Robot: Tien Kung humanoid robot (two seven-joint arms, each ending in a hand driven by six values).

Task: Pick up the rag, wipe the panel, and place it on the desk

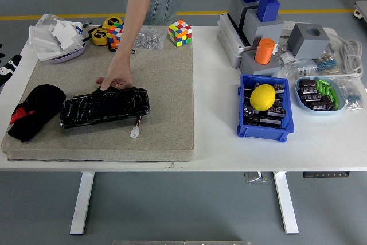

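1. Rag (31, 112): black cloth w/ a red patch, bunched in a heap at the left end of the mat, just beside the panel's left end, possibly touching; can't tell. It lies on the desk side of things, as the task's last clause wants, so the scene fits both a rag waiting to be picked up and one already set back down.
2. Panel (105, 106): black, glossy, oblong, lying flat on the mat, slightly tilted. A short lead w/ white plug (135, 132) trails off its right front corner.
3. Person's hand (117, 78): reaches down from the far side, fingertips on the panel's far edge. Prob. steadying it so it won't slide under wiping; judgement only.
4. Mat (166, 84): tan felt pad over the table's left half; likely there to keep the panel from skidding or scratching.
5. Robot left hand (7, 68): only a dark sliver at the pic's left edge, off the table. Fingers spread or curled: can't tell.
6. Robot right hand: not in view.
7. Misc., well apart from the work: rubik's cube (179, 31) at the mat's far edge, blue bin (264, 127) holding a yellow ball (262, 97), orange cylinder (264, 50) on grey blocks.
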